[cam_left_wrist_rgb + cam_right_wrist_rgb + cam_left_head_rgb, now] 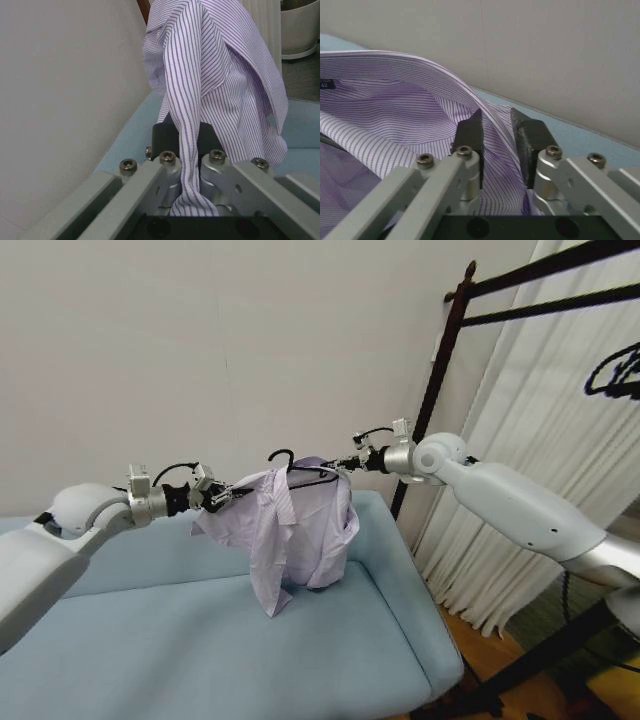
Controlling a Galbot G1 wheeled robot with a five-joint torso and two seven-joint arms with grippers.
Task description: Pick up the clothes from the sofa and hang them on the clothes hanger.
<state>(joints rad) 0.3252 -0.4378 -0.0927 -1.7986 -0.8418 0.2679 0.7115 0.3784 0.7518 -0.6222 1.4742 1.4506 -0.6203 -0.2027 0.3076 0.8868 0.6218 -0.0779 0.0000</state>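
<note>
Hanging the shirt (300, 530) well depends on both arms travelling as a pair. Farthest left, the left end effector (213, 493) is clamped on a strip of the striped cloth, pinched between its pads (162, 137), and it hangs well above the sofa (150, 640). Just right of it, the shirt drapes from a black hanger (285, 456), whose hook stands free between the 2 end effectors. The hem hangs near the sofa seat below; whether it touches cannot be told. At the shirt's far shoulder is the right end effector (347, 466). The collar band runs through it, and it is still closing on the cloth, not the hanger. Right of that stands the dark rack (440, 370), its bars well above both end effectors. Judged from this, the load should rise level so the hanger does not tip and shed the shirt. The spacing of the 2 arms should hold steady: spreading would strain the cloth, and closing would let it sag. The hook likely needs to clear a bar from above before lowering.
</note>
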